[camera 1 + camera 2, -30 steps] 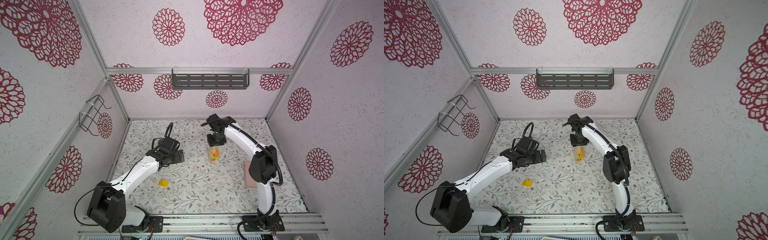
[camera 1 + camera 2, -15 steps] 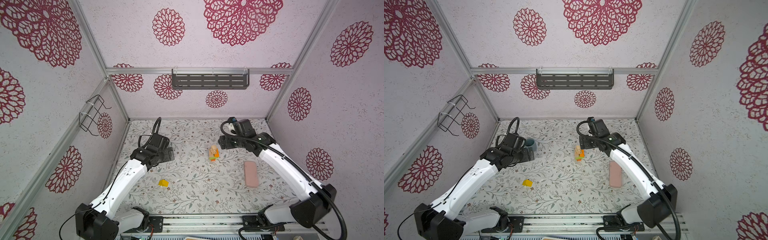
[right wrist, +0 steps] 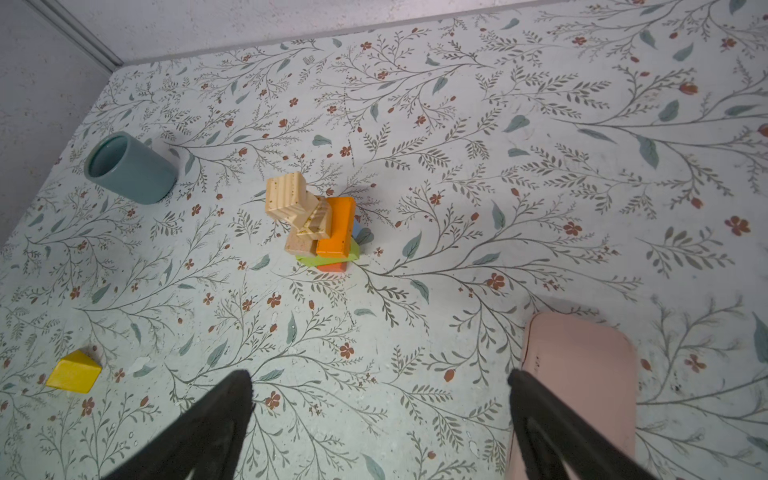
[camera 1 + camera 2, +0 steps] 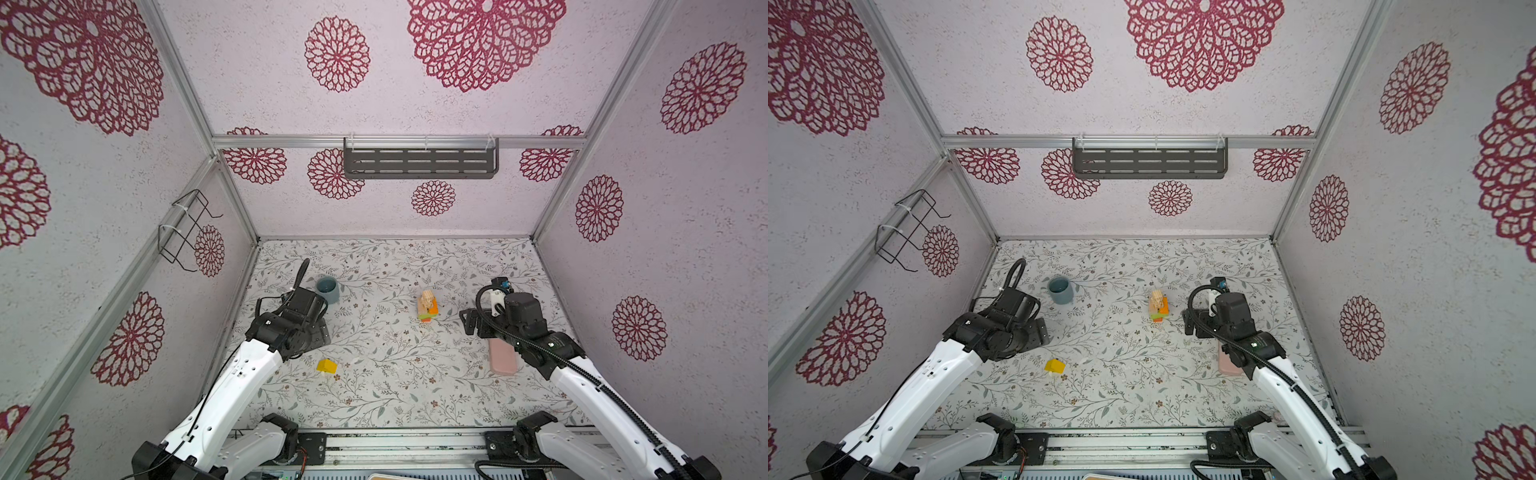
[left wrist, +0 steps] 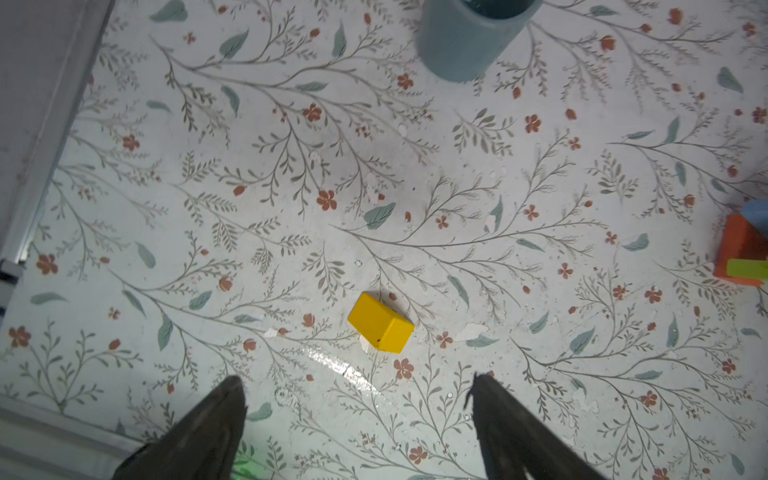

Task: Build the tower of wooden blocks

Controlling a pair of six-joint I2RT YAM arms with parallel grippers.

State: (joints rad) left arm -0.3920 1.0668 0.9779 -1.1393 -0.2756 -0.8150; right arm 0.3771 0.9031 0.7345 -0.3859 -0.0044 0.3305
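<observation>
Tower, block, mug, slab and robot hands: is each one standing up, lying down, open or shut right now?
tower: standing, its top layers sit crooked.
yellow block: lying loose, away from the tower.
mug: upright, nothing seen inside.
pink slab: lying flat.
left hand: open, holding nothing.
right hand: open, holding nothing.

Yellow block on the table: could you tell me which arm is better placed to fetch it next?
Probably left: the left pincer is open, close to the yellow block; the right pincer is farther.
</observation>
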